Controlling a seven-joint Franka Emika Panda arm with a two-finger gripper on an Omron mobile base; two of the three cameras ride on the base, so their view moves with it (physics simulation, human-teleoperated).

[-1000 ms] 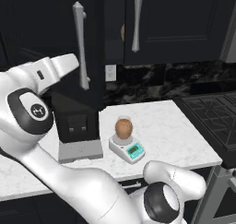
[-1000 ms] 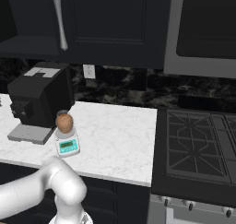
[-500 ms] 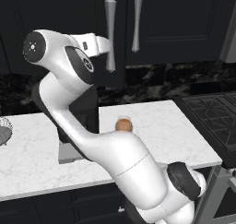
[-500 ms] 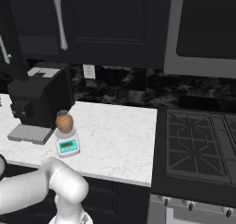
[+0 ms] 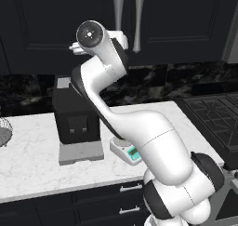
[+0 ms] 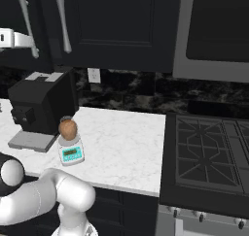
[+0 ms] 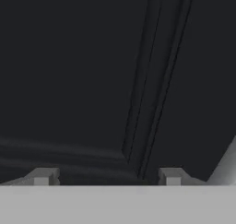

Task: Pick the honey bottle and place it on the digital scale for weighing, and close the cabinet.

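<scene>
The cabinet (image 5: 65,29) door has swung nearly shut since a second ago. The gripper (image 7: 107,176), fingers apart and empty, faces its panel. The honey bottle (image 6: 68,128) sits on the digital scale (image 6: 71,152) near the counter's front edge; the closing isn't quite complete.

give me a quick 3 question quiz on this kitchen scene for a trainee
1. True or false: the amber-brown honey jar stands on the white digital scale.
2. The black coffee machine stands where, in the right base view? A) left of the scale B) on the black stovetop C) right of the scale
3. Fill in: the tool, fingers apart and empty, faces a panelled door of the black wall ____.

Key: 1 true; 2 A; 3 cabinet
</scene>
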